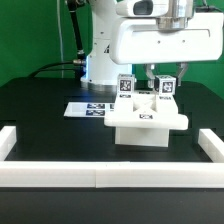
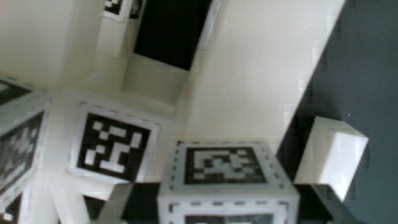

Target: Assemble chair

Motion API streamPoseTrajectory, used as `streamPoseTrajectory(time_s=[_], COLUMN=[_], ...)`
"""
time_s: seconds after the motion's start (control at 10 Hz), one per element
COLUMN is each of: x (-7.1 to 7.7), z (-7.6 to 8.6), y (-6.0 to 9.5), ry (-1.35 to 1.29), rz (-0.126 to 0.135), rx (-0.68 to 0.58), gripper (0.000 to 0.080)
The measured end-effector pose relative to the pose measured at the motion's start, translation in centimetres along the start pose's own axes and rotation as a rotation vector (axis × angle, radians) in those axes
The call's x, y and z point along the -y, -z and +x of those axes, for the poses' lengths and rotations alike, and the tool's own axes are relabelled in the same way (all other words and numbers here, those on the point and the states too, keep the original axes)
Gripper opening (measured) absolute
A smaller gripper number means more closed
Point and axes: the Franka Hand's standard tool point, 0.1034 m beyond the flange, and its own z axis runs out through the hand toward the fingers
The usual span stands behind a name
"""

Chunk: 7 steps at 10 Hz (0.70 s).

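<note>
Black tabletop (image 1: pixel 40 125) edged by white rail (image 1: pixel 100 178); green backdrop (image 1: pixel 30 30).

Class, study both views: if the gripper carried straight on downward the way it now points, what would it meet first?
Most likely the tagged block on the chair: the gripper hangs directly over it, a finger on either side, with the white seat slab beneath.
</note>
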Motion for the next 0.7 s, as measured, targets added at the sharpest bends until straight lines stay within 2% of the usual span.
streamPoseTrajectory(time_s=[0.7], x=[0.13], z=[0.02], y=[-0.01], ry=[-0.52], rz=[0.005], rx=[0.0], gripper=[0.0285])
